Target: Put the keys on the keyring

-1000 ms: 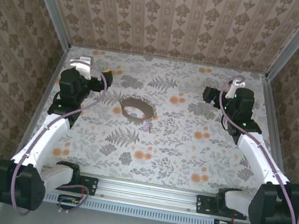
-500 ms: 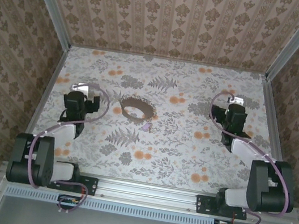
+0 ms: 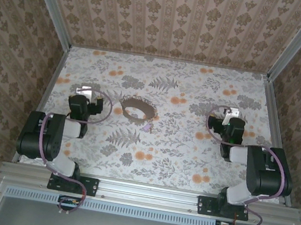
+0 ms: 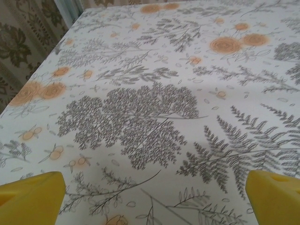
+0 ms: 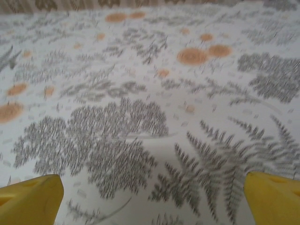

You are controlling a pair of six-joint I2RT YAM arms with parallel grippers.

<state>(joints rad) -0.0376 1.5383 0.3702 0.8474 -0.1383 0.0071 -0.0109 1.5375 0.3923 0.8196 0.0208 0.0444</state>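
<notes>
Key (image 3: 148, 127) loose beside keyring (image 3: 137, 109) | left gripper (image 4: 152, 199), right gripper (image 5: 152, 199) gape wide, empty, parked by table's (image 3: 178, 152) side edges | threading seemingly unstarted.

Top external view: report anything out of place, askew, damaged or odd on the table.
Nothing stands out. The keyring lies flat as an oval on the table, the key lies just beside its near right edge, and nothing looks spilled or broken. The left hand and right hand are both open.
</notes>
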